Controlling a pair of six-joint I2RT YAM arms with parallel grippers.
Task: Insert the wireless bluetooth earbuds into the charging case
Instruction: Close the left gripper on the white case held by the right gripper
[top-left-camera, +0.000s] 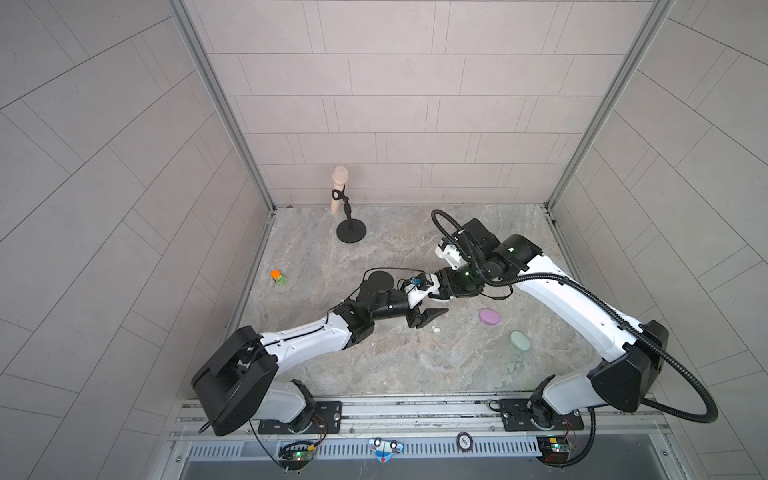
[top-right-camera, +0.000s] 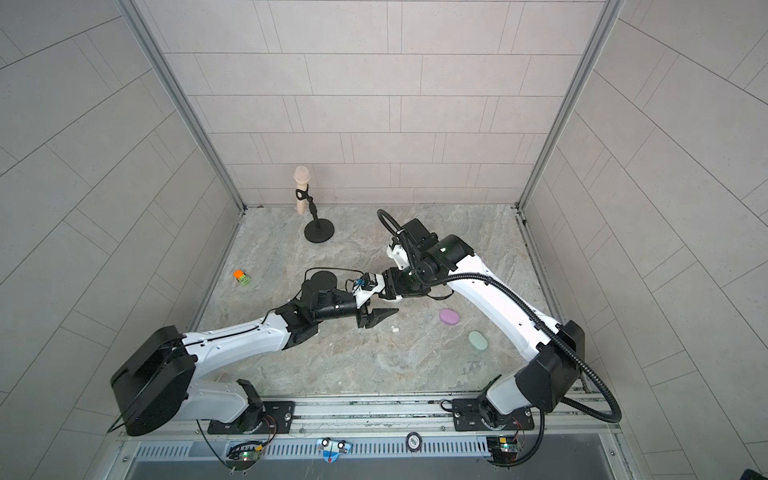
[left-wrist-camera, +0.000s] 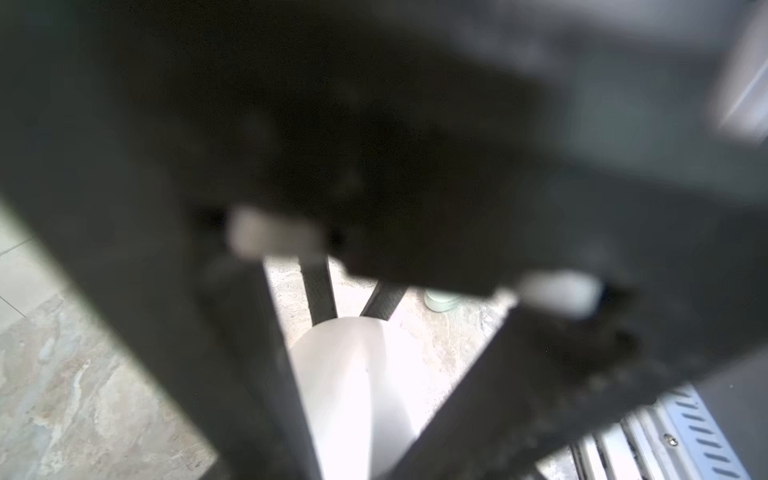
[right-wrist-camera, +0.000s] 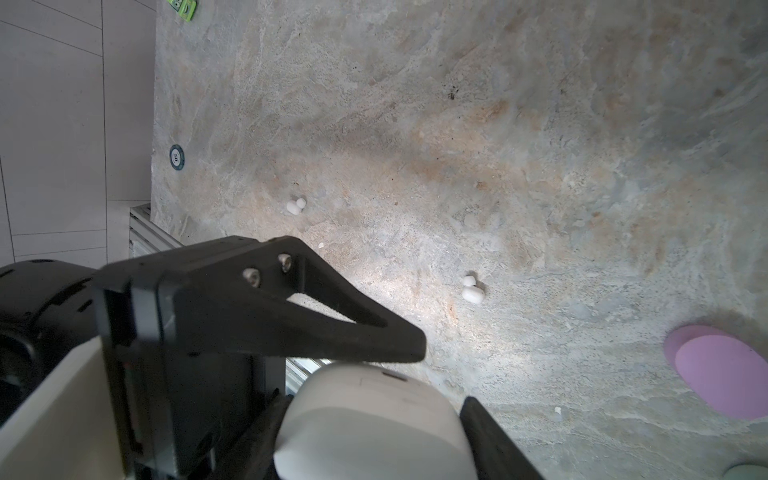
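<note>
Here the right claw (right-wrist-camera: 376, 409) is closed on the white charging case (right-wrist-camera: 374, 432). In the right wrist view a black finger (right-wrist-camera: 494, 440) stands on each side of the rounded shell, against it, and the case hangs clear of the tabletop (right-wrist-camera: 540, 145).

The left claw (top-left-camera: 440, 312) faces it from the opposite side. One of its triangular fingers (right-wrist-camera: 316, 320) lies along the case's upper edge, touching or very nearly so. The left wrist view is badly blurred. There the two dark fingers flank the case (left-wrist-camera: 353, 382) with only a partly narrowed gap between them. Whether they actually pinch the shell I cannot tell.

In both top views the two claws stand tip to tip above the tabletop, to the left of the lilac case (top-left-camera: 489, 317). The white case itself is hidden behind them there.

Two white earbuds lie loose on the tabletop, neither of them in a case. One (right-wrist-camera: 471, 289) sits near the lilac case, between it and the left claw's tips, and shows in a top view as small pale dots (top-left-camera: 435, 328). The other (right-wrist-camera: 296, 206) lies farther from the lilac case, beyond the first, and apart from both claws.

The mint-green case (top-left-camera: 520, 341) lies flat near the lilac case, on the side toward the arm bases.
</note>
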